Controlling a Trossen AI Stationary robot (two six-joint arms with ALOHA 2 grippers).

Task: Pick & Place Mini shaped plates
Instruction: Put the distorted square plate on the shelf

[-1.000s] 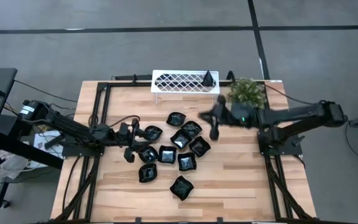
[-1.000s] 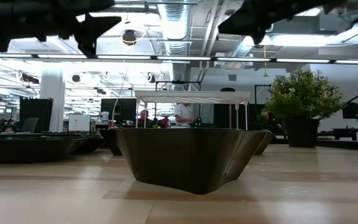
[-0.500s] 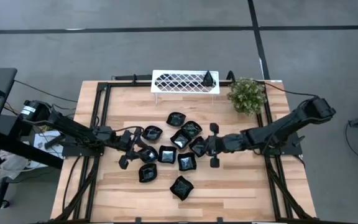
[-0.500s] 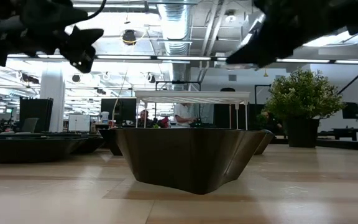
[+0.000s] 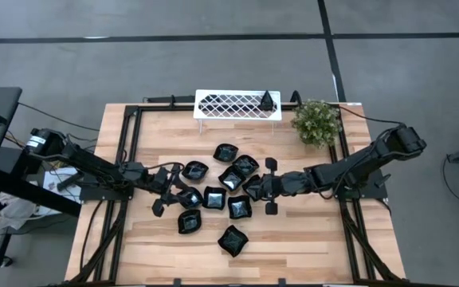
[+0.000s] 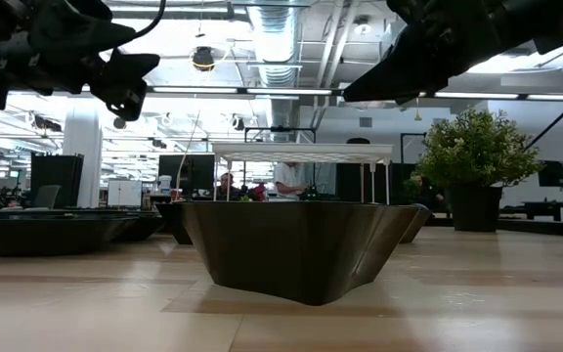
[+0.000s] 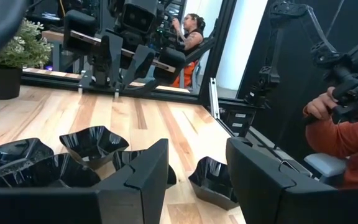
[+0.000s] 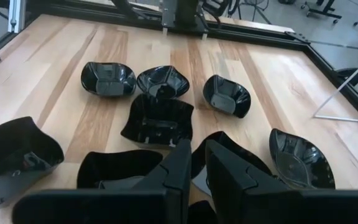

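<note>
Several mini shaped plates (image 5: pixel 221 191), glossy and black, rest on their bases in a cluster at the table's middle. One more plate (image 5: pixel 269 100) sits on the white lattice tray (image 5: pixel 229 104) at the far edge. My left gripper (image 5: pixel 168 191) hovers open at the cluster's left side, with a plate (image 7: pixel 213 180) beyond its fingers (image 7: pixel 142 186). My right gripper (image 5: pixel 260 187) hangs over the cluster's right side, above the plates (image 8: pixel 157 121). Only a narrow gap (image 8: pixel 198 162) separates its fingers, and nothing is between them. In the low view both grippers (image 6: pixel 125 83) (image 6: pixel 379 88) are well above the table.
A small green plant (image 5: pixel 317 121) stands at the far right beside the tray. Black frame rails (image 5: pixel 130 159) run along both sides of the table. Bare wood lies near the front edge, past a lone plate (image 5: pixel 233 239). People sit beyond the table (image 7: pixel 347 143).
My right gripper has swung from beside the plant toward the near edge and the left, sinking over the cluster's right side. My left gripper has sunk a little and tipped at the cluster's left. No plate has moved.
</note>
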